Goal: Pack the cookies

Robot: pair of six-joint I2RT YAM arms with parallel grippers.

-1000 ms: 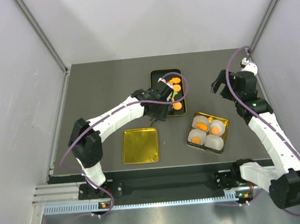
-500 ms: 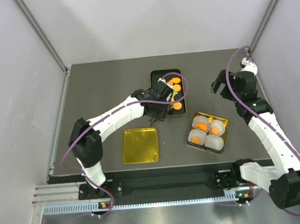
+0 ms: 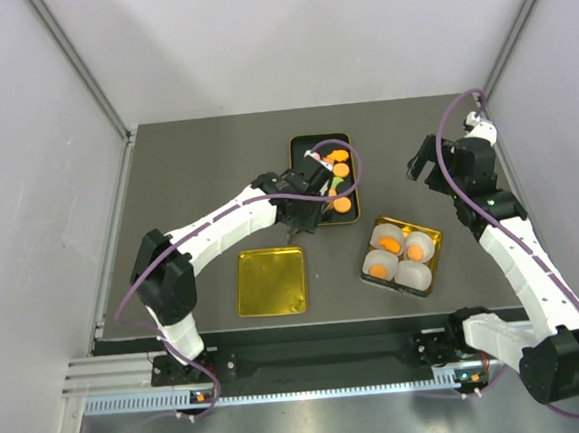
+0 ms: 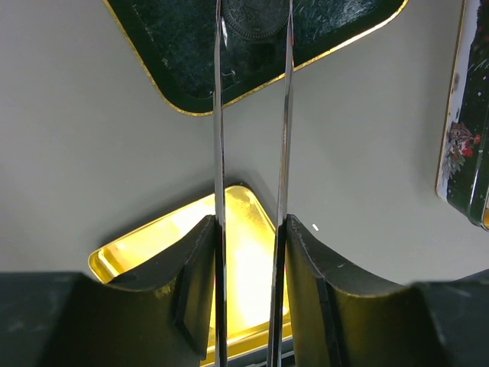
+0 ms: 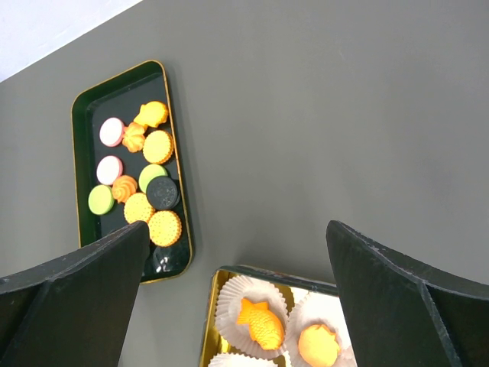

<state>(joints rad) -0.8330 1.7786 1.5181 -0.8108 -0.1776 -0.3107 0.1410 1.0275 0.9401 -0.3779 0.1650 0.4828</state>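
While the left gripper (image 4: 252,8) straddles a black cookie (image 4: 252,21) in the dark tray (image 4: 183,84), a firm hold cannot be confirmed.
A square, level pinch should lift it cleanly. The right gripper (image 3: 424,162) gapes empty. The gold tin (image 3: 427,238) holds paper cups (image 3: 384,236) with orange cookies (image 5: 256,321), and loose cookies (image 5: 145,180) fill the dark tray.

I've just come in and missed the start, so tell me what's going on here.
This is a cookie-packing job. The left claw reaches into the dark tray of cookies, its long fingers on either side of a black cookie; whether it's gripped yet isn't clear. The right claw hangs open at the back right, holding nothing. The gold tin already has four paper cups, some with orange cookies inside.
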